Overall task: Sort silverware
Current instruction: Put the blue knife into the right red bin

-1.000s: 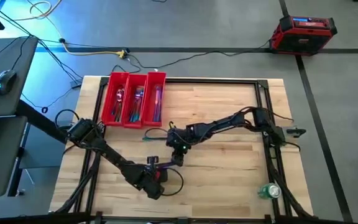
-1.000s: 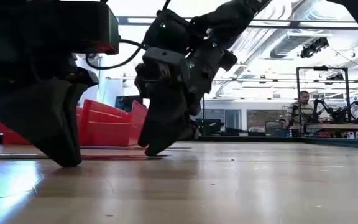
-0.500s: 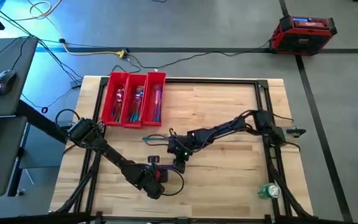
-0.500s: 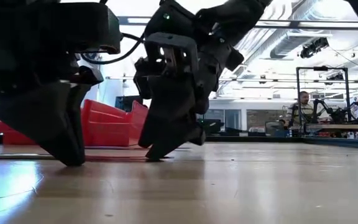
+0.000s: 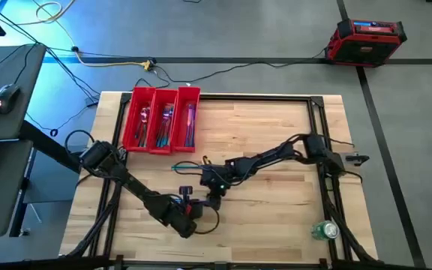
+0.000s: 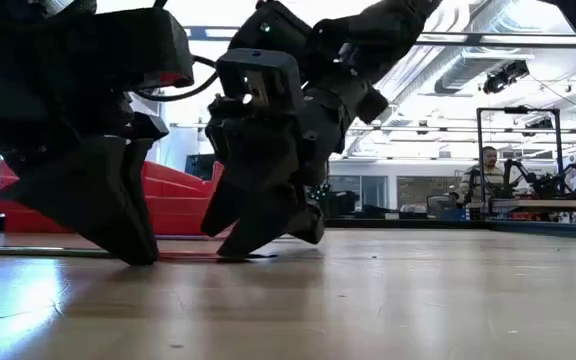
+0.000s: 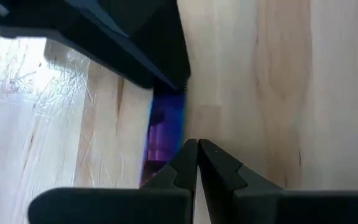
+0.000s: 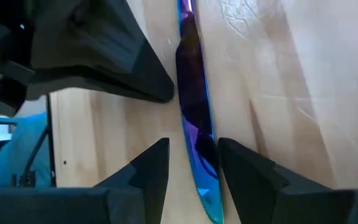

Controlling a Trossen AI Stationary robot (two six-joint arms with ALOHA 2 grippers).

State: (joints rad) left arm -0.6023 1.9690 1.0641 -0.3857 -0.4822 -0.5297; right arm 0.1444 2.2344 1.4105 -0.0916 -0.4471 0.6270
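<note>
An iridescent purple-blue knife lies flat on the wooden table. My right gripper is open, one finger on either side of the knife. My left gripper is shut, its tips down at the table right beside the knife. In the high view both grippers meet at the near middle, the left gripper close to the right gripper. A second teal piece of silverware lies flat farther back. The red tray at the far left holds several pieces. My left gripper's shut fingertips stand at the knife's long edge, slanting down onto the table. Whether they touch the knife, I cannot tell. My right gripper's fingers point down and lie across the knife. Whether they touch it, I cannot tell.
A green can lies near the table's near right corner. A black frame runs along the table's edges. A red case sits on the floor beyond. A person sits far off in the room.
My right gripper has moved toward the table's near edge and down, coming close beside the left gripper. The left gripper's tips have shifted a little toward the right gripper.
</note>
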